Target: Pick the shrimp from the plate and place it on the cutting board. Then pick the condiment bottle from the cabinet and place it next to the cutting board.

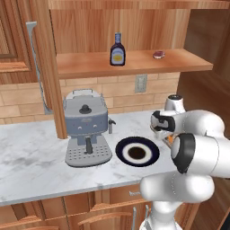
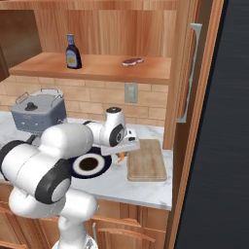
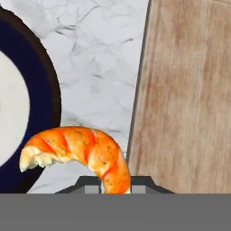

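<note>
— So, what sits at the left of the bench (image 1: 36, 157)?

— A grey coffee machine (image 1: 86, 130), near the bench's front edge, just right of the cabinet's (image 1: 134, 63) side post. Up on the cabinet shelf stands the bottle (image 1: 117, 50), upright, with a small dark red lump (image 1: 159, 55) well apart from it toward the shelf's right end.

— And the plate?

— The plate (image 1: 137, 152) lies just right of the coffee machine, not touching it, close to the front edge. Its dark centre is bare.

— Where is the shrimp?

— The shrimp (image 3: 81, 153) is in the claw (image 2: 121, 155). In the hand view its orange tail end runs down between the two dark tips, so the claw is closed on it, only slightly apart around the body. The curved body hangs over the strip of marble between the plate's navy rim and the board's left edge, with its pale end over the rim.

— So it is above the bench, not on anything?

— Yes, lifted clear. In the right base view the claw hangs between plate and board (image 2: 147, 160), with an orange speck under it.

— And the board?

— It lies flat at the bench's right end, beside the tall side panel, its surface bare.
</note>
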Tool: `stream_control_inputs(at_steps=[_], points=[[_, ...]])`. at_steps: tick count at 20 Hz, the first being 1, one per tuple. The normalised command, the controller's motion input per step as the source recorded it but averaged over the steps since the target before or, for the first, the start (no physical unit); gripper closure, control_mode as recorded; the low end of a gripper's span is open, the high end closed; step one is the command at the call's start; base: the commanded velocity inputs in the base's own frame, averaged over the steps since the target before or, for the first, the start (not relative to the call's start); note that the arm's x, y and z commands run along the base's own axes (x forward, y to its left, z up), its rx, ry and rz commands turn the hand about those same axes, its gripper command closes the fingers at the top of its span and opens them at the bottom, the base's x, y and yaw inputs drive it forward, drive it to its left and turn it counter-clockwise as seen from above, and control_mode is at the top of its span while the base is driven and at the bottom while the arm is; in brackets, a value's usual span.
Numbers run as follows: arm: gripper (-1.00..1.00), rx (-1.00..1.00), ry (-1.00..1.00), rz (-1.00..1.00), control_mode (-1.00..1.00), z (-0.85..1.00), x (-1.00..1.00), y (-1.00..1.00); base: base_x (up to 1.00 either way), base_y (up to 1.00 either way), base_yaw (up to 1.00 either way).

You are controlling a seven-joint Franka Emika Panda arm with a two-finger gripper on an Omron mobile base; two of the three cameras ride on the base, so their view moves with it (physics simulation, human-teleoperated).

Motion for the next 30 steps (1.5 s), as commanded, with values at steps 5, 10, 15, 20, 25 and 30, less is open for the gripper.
stream_control_inputs(at_steps=[5, 10, 15, 20, 25, 30], points=[[1.0, 0.0, 0.0, 0.0, -1.0, 0.0, 0.03, -0.4, 0.0, 0.0, 0.0], [1.0, 0.0, 0.0, 0.0, -1.0, 0.0, 0.13, -0.34, 0.0, 0.0, 0.0], [1.0, 0.01, 0.0, 0.0, -1.0, -0.01, 0.18, -0.34, 0.0, 0.0, 0.0], [1.0, 0.0, 0.0, 0.0, -1.0, -0.1, 0.25, -0.32, 0.0, 0.0, 0.0], [1.0, 0.0, 0.0, 0.0, -1.0, -0.31, 0.21, -0.18, 0.0, 0.0, 0.0], [1.0, 0.0, 0.0, 0.0, -1.0, -0.36, 0.21, -0.01, 0.0, 0.0, 0.0]])
